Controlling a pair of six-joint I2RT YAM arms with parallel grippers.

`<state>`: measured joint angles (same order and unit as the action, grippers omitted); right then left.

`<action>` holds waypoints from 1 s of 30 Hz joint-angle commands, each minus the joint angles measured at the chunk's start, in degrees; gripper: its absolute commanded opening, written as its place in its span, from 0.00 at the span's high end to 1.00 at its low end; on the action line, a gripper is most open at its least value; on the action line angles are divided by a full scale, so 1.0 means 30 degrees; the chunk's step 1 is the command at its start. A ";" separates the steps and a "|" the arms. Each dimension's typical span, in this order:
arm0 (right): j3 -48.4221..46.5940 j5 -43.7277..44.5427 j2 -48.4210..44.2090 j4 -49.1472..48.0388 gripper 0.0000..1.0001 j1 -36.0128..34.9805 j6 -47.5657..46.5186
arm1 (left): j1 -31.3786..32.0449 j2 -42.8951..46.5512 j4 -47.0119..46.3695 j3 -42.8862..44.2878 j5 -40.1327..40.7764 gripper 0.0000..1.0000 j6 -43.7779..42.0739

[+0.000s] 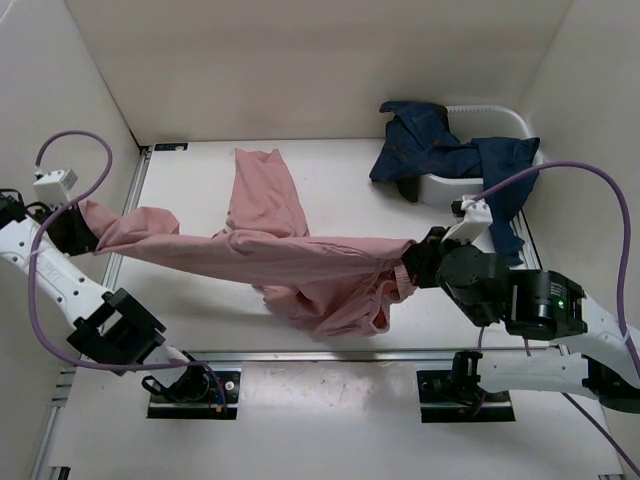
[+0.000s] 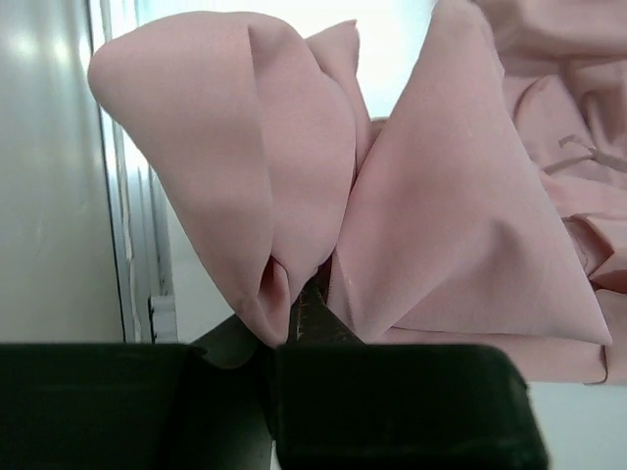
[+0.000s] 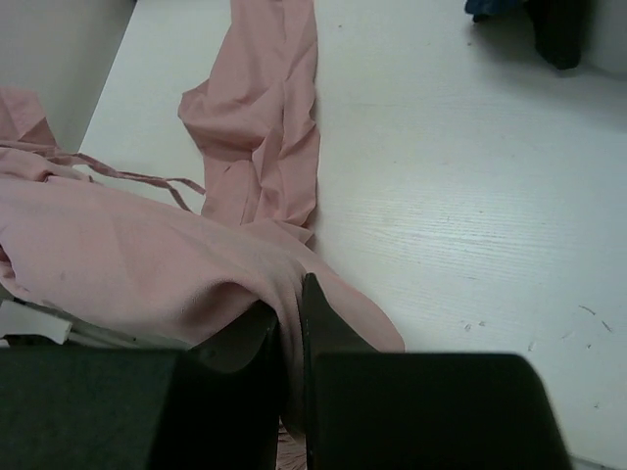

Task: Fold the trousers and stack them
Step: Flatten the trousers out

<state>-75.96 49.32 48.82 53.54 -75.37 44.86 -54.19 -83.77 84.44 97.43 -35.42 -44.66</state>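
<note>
Top external: we hold trousers [image 1: 270, 250] taut betw. L pincer [image 1: 86, 222] & R pincer [image 1: 411, 262], both clenched on cloth, over counter [image 1: 335, 195].

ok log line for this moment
left gripper: shut on trousers | right gripper: shut on trousers | trousers: stretched between both, one leg lying on table
</note>
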 commanded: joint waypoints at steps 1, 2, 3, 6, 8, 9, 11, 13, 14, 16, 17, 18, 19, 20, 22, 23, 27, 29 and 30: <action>-0.0929 0.5673 -0.1214 0.1405 1.00 0.0310 -0.0274 | 0.1156 -0.1455 -0.3070 0.2324 0.0530 0.85 0.0441; -0.0929 0.6317 -0.1417 0.1170 1.00 0.0310 -0.0682 | 0.1711 -0.1956 -0.3070 0.2967 0.0324 0.85 0.0967; -0.0929 0.6904 -0.1419 0.0848 1.00 0.0310 -0.1730 | 0.2355 -0.2512 -0.3070 0.3727 0.0148 0.85 0.2306; -0.1395 0.8369 -0.1071 -0.0559 1.00 0.0310 -0.4395 | 0.5517 -0.5001 -0.3070 0.7242 -0.0057 0.85 0.4740; -0.1573 0.8812 -0.0543 0.0164 1.00 0.0310 -0.4612 | 0.8591 -0.6841 -0.3070 0.9696 0.0231 0.85 0.5597; -0.1834 0.8988 -0.0076 0.0780 1.00 0.0310 -0.4351 | 0.9733 -0.7433 -0.3389 1.0350 0.0582 0.85 0.6007; -0.2013 0.9224 0.0395 0.3463 1.00 0.0310 -0.2482 | 1.2859 -0.9011 -0.4121 1.1405 0.1899 0.85 0.6946; -0.2013 0.9224 0.0397 0.4912 1.00 0.0310 -0.0986 | 1.4512 -1.0041 -0.5526 1.1761 0.2838 0.85 0.7474; -0.1723 0.8934 0.0600 0.4917 1.00 0.0310 -0.1443 | 1.5651 -1.0598 -0.5908 1.1995 0.3567 0.85 0.7824; -0.1515 0.7063 0.1535 0.3488 1.00 0.0310 -0.3458 | 1.6363 -1.2297 -0.6698 1.3077 0.4158 0.85 0.8294; -0.1515 0.6505 0.3251 0.3047 1.00 0.0310 -0.5732 | 1.6772 -1.2766 -0.6877 1.3371 0.4537 0.85 0.8499; -0.2675 0.5861 0.4400 0.2375 1.00 0.0484 -0.7147 | 1.6776 -1.3438 -0.7053 1.3577 0.4715 0.85 0.8763; -0.3499 0.5362 0.5629 0.2369 1.00 0.0718 -0.8466 | 1.7037 -1.3677 -0.7054 1.3579 0.4949 0.85 0.8765; -0.4493 0.3559 0.7991 0.2369 1.00 0.2431 -1.0103 | 1.7039 -1.3853 -0.7257 1.3579 0.4951 0.85 0.8939; -0.5585 -0.1300 0.9153 0.0066 1.00 0.5947 -1.1724 | 1.7244 -1.4031 -0.7433 1.3755 0.4690 0.85 0.9202; -0.4659 -0.2976 0.9157 -0.1396 1.00 0.8633 -1.2456 | 1.7244 -1.4031 -0.7435 1.3755 0.4513 0.85 0.9205; -0.4120 -0.9805 1.0355 -0.4633 1.00 1.5297 -1.1596 | 1.7244 -1.3037 -0.9188 1.2443 0.4685 0.85 0.9410; -0.4122 -1.1250 1.0825 -0.4284 1.00 1.7560 -1.0856 | 1.7418 -1.2537 -1.0829 1.2173 0.4861 0.85 0.9789; -0.3513 -1.1254 1.0827 -0.4079 1.00 1.7914 -1.0156 | 1.7420 -1.2537 -1.1269 1.2173 0.4863 0.85 1.0139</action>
<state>-86.46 27.22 84.55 44.71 -25.80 13.06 -2.20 -127.90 58.94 134.26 -21.80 -16.73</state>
